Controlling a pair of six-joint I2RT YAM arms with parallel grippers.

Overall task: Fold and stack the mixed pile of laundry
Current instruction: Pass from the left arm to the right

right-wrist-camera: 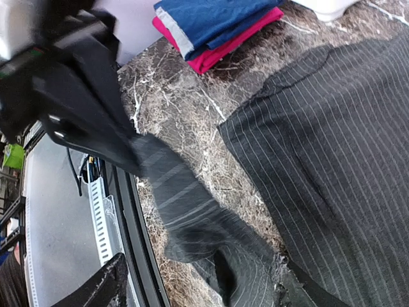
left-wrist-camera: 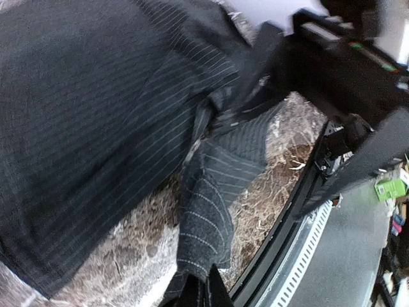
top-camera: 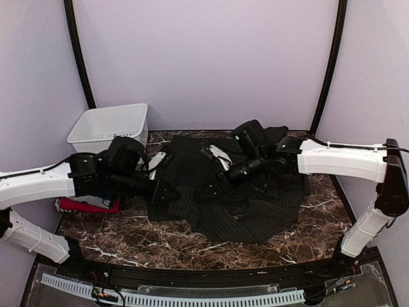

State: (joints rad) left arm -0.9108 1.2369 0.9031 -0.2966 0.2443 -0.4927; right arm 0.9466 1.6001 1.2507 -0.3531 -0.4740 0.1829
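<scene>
The dark charcoal pinstriped shirt (top-camera: 236,192) lies spread and rumpled across the middle of the marble table. My left gripper (top-camera: 163,190) is at the shirt's left edge. In the left wrist view its fingertips (left-wrist-camera: 201,295) are shut on a narrow strip of the pinstriped cloth (left-wrist-camera: 211,198), which stretches toward the right arm. My right gripper (top-camera: 214,185) hovers over the shirt's middle with its jaws wide apart. One finger (right-wrist-camera: 96,288) shows at the lower left, and the blurred strip (right-wrist-camera: 192,217) hangs from my left gripper beside it. A folded navy T-shirt (right-wrist-camera: 211,19) lies on a folded red T-shirt (right-wrist-camera: 220,48).
A white plastic bin (top-camera: 108,125) stands at the back left corner. The folded stack (top-camera: 86,206) sits at the table's left edge, under my left arm. A black rail (top-camera: 211,272) runs along the table's front edge, close to the held strip.
</scene>
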